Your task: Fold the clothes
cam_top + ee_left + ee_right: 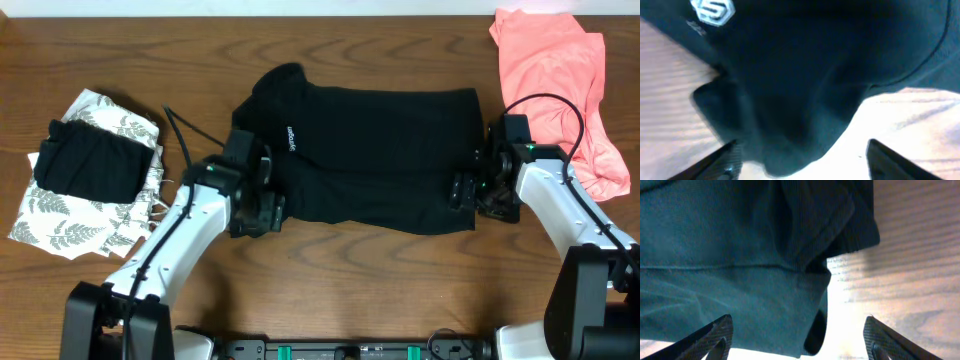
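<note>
The black collared shirt (380, 150) is lying across the middle of the wooden surface (330, 290), its long axis running left to right. I am keeping the left pincer (262, 205) at its near-left edge and the right pincer (468, 190) at its right edge. Each has its fingers spread apart over the cloth, gripping nothing. Bare wood is showing on the near side. A salmon-pink garment (555, 80) is crowding the far right, and a leaf-print garment (95, 215) under a black one (90, 165) is sitting left.
</note>
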You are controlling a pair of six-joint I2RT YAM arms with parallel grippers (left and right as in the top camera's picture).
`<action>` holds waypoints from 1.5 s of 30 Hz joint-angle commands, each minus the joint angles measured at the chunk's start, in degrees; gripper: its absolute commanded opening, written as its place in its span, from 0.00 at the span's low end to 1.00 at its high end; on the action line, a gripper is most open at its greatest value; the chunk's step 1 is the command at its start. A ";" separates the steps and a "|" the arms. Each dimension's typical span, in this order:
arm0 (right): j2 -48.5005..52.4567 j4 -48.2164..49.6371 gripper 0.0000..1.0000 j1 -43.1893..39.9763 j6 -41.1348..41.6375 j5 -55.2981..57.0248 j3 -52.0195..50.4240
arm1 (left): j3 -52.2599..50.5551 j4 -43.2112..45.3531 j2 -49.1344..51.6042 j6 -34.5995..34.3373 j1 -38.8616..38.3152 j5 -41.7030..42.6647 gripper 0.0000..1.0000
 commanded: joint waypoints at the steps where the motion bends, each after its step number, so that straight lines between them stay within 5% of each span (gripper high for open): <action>1: -1.07 -0.66 0.82 -0.46 1.42 -0.26 0.87 | -1.92 4.04 0.33 -0.35 0.09 1.95 0.65; 8: -1.07 0.94 0.85 -0.48 2.86 -0.24 -1.42 | -4.20 10.51 2.43 1.14 0.09 -3.30 0.06; 11: -1.07 4.61 0.83 -0.46 2.10 -0.83 -3.65 | -4.20 10.08 2.56 1.16 0.09 -5.64 0.06; 13: -1.07 7.63 0.68 -0.46 1.31 -1.79 -5.38 | -4.20 10.29 2.56 1.18 0.09 -5.64 0.06; 16: -1.07 12.26 0.21 -0.48 1.53 -1.18 -8.41 | -4.20 10.47 2.56 1.16 0.09 -7.21 0.06; 19: -1.07 15.19 0.01 -0.90 5.29 4.98 -11.39 | -4.20 10.27 2.56 1.16 0.09 -10.69 0.06; 30: -1.07 21.75 0.01 -8.72 4.07 11.13 -14.21 | -4.20 10.32 2.58 1.16 4.13 -12.04 0.06; 35: -1.09 24.13 0.29 -8.94 -3.23 2.51 -13.97 | -4.00 10.05 2.47 1.51 5.22 -12.04 0.07; 38: -1.27 23.21 0.54 -8.92 -3.26 2.16 -12.52 | -2.36 7.91 1.70 1.81 5.22 -12.04 0.25; 40: -1.99 21.97 0.59 -8.92 -3.26 0.57 -11.06 | -0.42 6.16 0.70 1.81 5.22 -12.04 0.44; 45: -6.45 20.85 0.68 -8.92 -4.81 -7.58 -8.04 | 5.84 0.57 -3.76 1.79 5.18 -11.54 0.57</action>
